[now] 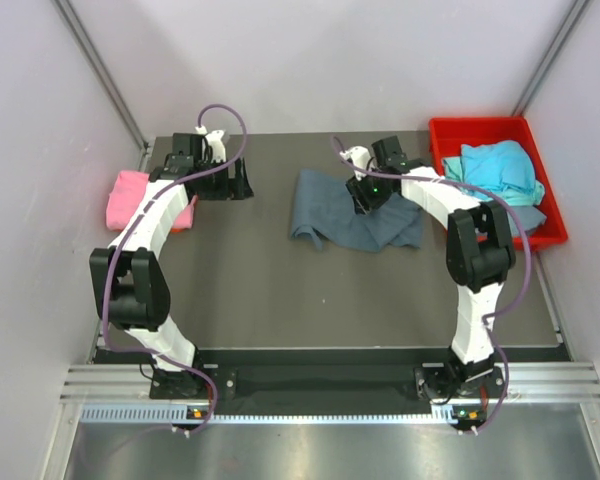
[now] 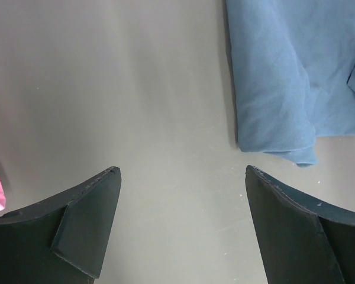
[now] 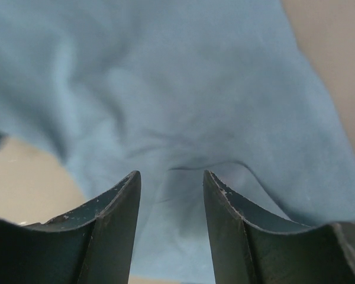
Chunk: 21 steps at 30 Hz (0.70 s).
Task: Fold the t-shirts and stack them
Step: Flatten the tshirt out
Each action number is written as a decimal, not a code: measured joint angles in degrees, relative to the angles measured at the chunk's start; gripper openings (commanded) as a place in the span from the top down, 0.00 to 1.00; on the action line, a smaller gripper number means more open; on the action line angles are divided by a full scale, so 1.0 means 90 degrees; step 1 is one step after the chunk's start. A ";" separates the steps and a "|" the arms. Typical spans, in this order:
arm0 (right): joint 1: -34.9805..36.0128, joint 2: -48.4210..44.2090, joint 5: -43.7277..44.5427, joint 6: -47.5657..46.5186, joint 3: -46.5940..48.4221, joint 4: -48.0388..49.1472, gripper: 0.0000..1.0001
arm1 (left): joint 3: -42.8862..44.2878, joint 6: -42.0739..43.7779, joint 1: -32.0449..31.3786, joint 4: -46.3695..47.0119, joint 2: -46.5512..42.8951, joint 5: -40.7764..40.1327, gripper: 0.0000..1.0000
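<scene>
Overhead: the blue-grey t-shirt (image 1: 355, 215) lies crumpled mid-tabletop (image 1: 250, 290) with my right claw (image 1: 372, 195) just above it. A pink shirt (image 1: 145, 200) sits at the left edge, and there are teal shirts (image 1: 495, 170) in the red bin (image 1: 480, 122). Left wrist: left claw (image 2: 183, 171) spread wide over bare tabletop, the t-shirt off to one side. Right wrist: claw narrow but not closed, cloth right under it

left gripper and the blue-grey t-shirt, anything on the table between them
Nothing: only bare table lies between the left gripper and the blue-grey t-shirt, as the top external and left wrist views show.
</scene>
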 measured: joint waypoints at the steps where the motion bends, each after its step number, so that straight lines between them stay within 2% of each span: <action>1: -0.0007 0.0121 0.0107 0.0012 0.0053 -0.0029 0.53 | -0.0005 0.0010 0.0000 0.0000 -0.0002 0.0002 0.10; 10: -0.0007 0.0311 0.0903 -0.0051 0.0515 -0.0282 0.53 | -0.0112 0.0063 0.0000 0.0000 -0.0029 0.0007 0.10; 16: -0.0027 0.0299 0.1248 -0.0109 0.0401 -0.0328 0.54 | -0.0104 0.0058 0.0000 0.0005 -0.0012 0.0034 0.11; 17: -0.0027 0.0299 0.1263 -0.0114 0.0384 -0.0386 0.59 | -0.0097 0.0056 0.0000 0.0007 -0.0010 0.0041 0.11; 18: -0.0032 0.0299 0.1282 -0.0119 0.0384 -0.0500 0.83 | -0.0090 0.0056 0.0000 0.0005 -0.0007 0.0053 0.11; 20: -0.0032 0.0296 0.1277 -0.0163 0.0384 -0.0585 0.98 | -0.0049 0.0056 0.0000 0.0007 0.0005 0.0056 0.11; 21: -0.0032 0.0299 0.1280 -0.0168 0.0384 -0.0641 1.00 | -0.0032 0.0056 0.0000 0.0007 0.0017 0.0056 0.11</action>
